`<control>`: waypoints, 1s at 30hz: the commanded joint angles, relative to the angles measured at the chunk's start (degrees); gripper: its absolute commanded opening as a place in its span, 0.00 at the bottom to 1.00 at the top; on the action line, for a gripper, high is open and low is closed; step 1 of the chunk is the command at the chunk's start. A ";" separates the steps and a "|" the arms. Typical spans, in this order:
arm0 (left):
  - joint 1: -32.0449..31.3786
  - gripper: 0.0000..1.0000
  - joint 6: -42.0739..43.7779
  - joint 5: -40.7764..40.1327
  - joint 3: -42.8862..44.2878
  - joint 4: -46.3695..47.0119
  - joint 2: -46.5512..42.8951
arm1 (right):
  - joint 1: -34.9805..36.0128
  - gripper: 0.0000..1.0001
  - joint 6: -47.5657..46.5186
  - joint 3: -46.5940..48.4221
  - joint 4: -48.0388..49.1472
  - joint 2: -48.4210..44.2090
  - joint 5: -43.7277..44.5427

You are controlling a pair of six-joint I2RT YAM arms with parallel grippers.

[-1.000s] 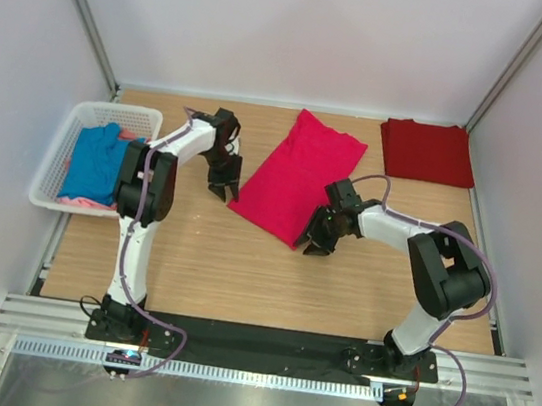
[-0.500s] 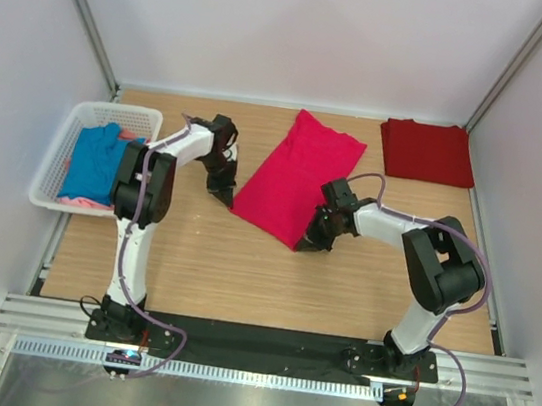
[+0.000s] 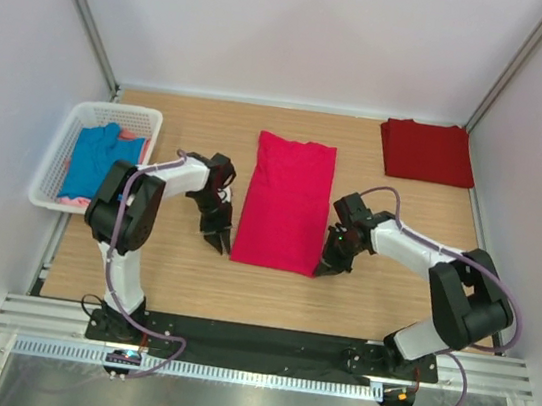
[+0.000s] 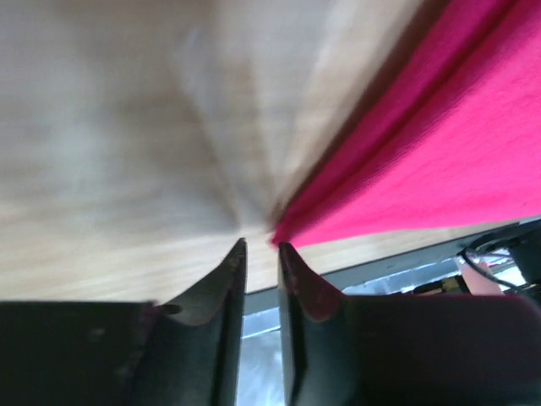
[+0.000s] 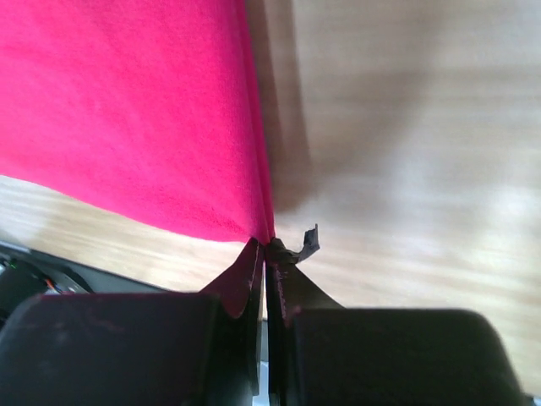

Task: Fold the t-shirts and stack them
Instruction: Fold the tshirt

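We see our right gripper (image 3: pixel 323 268) pinched shut on the near right corner of the bright pinkish-red t-shirt (image 3: pixel 286 203); our left gripper (image 3: pixel 222 247) stands narrowly parted at its near left corner.

The bright pinkish-red t-shirt (image 3: pixel 286 203) lies flat, well to the right of the white basket (image 3: pixel 121 109). It is folded into a long smooth rectangle that runs from level with the basket's far rim to a little nearer than its near rim. The darker red t-shirt (image 3: pixel 427 151) is a neat squarish folded bundle farther right still, level with the basket's far rim. Inside the basket a blue t-shirt (image 3: pixel 95 158) lies crumpled over a pale pink t-shirt (image 3: pixel 74 202), of which only edges show.
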 commanded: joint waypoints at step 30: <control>-2.94 0.30 -3.04 3.39 -2.54 8.81 -2.57 | -0.08 0.33 -0.77 -2.99 -4.07 -5.58 3.09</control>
